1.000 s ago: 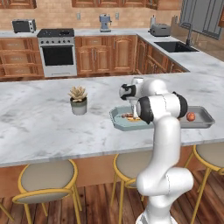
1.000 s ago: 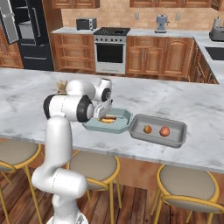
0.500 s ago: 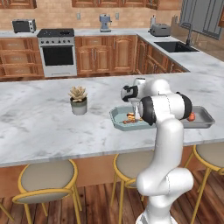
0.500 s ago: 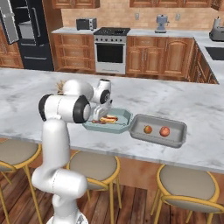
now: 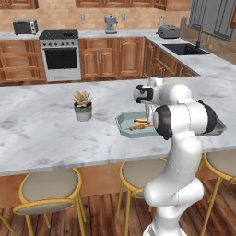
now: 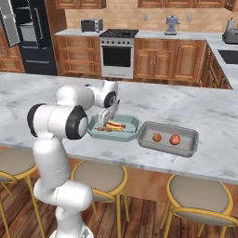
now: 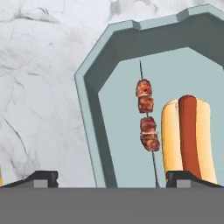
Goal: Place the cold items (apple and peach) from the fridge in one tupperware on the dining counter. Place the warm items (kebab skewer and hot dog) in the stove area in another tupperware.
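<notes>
My gripper [image 7: 107,179] hangs with its jaws spread wide and nothing between them, above the pale teal tupperware [image 6: 132,122] on the dining counter [image 6: 204,111], where the kebab skewer [image 7: 145,117] and the hot dog [image 7: 189,133] lie side by side. The apple [image 6: 157,137] and peach [image 6: 175,139] sit in the grey tupperware [image 6: 188,151] just beside it, so I judge the sorting finished. The careful move now is to lift straight up, jaws apart, so neither fingertip [image 7: 43,178] snags the tray's rim or nudges the skewer.
</notes>
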